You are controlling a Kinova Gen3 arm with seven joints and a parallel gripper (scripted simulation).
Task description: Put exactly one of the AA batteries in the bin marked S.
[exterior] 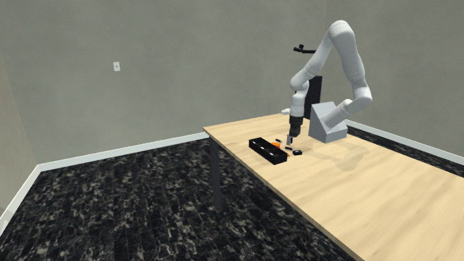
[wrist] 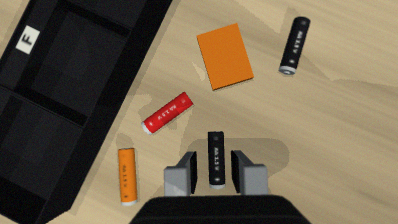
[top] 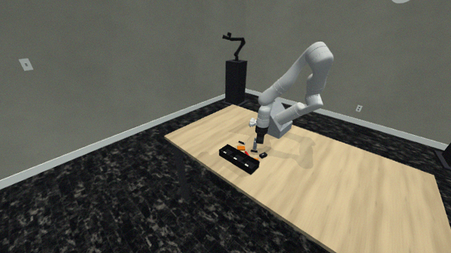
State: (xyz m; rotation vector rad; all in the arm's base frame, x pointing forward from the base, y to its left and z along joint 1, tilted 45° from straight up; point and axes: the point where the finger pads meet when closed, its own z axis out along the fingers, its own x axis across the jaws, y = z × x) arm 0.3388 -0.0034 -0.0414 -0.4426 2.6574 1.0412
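Note:
My gripper (wrist: 214, 165) (top: 255, 147) (exterior: 288, 141) is open and points straight down, low over the table. A black battery (wrist: 216, 159) lies on the wood between the two grey fingers, lengthwise along them; the fingers stand apart from it on both sides. A second black battery (wrist: 294, 46) lies further off to the right. A red battery (wrist: 167, 112) and an orange battery (wrist: 127, 176) lie beside the long black three-compartment bin (wrist: 112, 95) (top: 234, 162) (exterior: 264, 153). In the wrist view only the label F (wrist: 28, 40) shows; the S label is out of that view.
An orange flat card (wrist: 224, 56) lies between the bin and the far black battery. A small black block (top: 263, 155) (exterior: 297, 151) lies on the table to the right of the gripper. The arm's grey base (top: 279, 126) stands behind.

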